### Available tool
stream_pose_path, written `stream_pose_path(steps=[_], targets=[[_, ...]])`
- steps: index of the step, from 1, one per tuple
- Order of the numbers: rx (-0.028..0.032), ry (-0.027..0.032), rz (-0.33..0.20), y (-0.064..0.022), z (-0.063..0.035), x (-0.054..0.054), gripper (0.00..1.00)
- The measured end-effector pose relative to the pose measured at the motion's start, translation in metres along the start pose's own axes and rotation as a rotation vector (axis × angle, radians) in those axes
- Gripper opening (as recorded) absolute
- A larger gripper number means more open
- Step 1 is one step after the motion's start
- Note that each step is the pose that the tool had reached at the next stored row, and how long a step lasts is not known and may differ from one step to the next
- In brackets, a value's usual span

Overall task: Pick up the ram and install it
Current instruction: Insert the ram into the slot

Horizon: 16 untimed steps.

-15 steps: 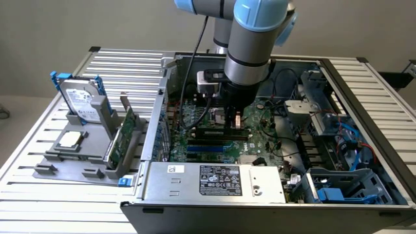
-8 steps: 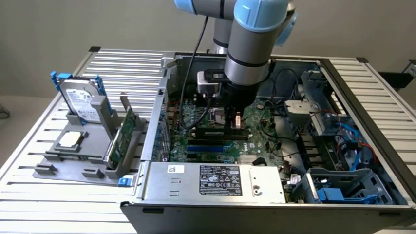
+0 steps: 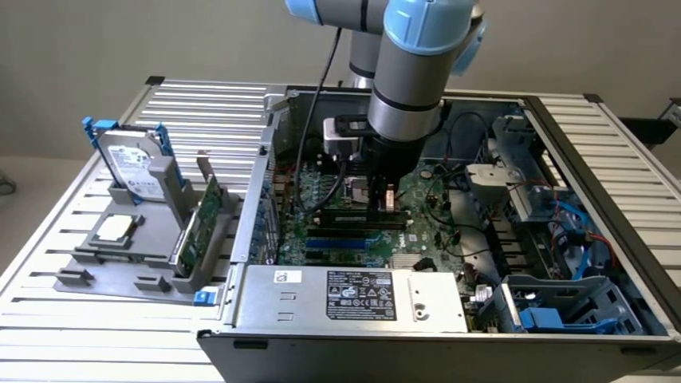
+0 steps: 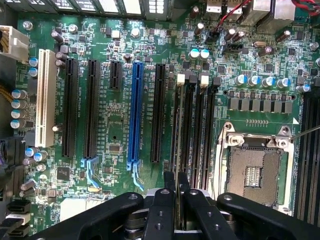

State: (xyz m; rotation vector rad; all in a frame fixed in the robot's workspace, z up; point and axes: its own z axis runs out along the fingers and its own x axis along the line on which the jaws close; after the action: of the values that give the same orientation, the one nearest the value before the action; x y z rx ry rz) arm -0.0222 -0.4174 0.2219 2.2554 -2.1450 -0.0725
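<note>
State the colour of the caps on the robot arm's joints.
The caps are light blue; exterior view shows them best.

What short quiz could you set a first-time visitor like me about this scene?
1. True or false: the processor socket on the motherboard is empty.
2. What is the gripper shut on? A) a screwdriver B) the ram C) a fan
3. Fill in: between the black slots lies one ____ slot.
Key: 1 true; 2 B; 3 blue.
</note>
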Motion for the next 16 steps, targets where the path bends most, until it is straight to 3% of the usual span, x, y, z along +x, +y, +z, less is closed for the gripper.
stream_pose_path(steps=[7,16], targets=[[-0.0133,-0.0012,0.000,0.0000,-0.0014,-0.0001,0.14],[-0.0163,-0.0009,0.000,-0.0007,-0.0008,0.0000,0.14]])
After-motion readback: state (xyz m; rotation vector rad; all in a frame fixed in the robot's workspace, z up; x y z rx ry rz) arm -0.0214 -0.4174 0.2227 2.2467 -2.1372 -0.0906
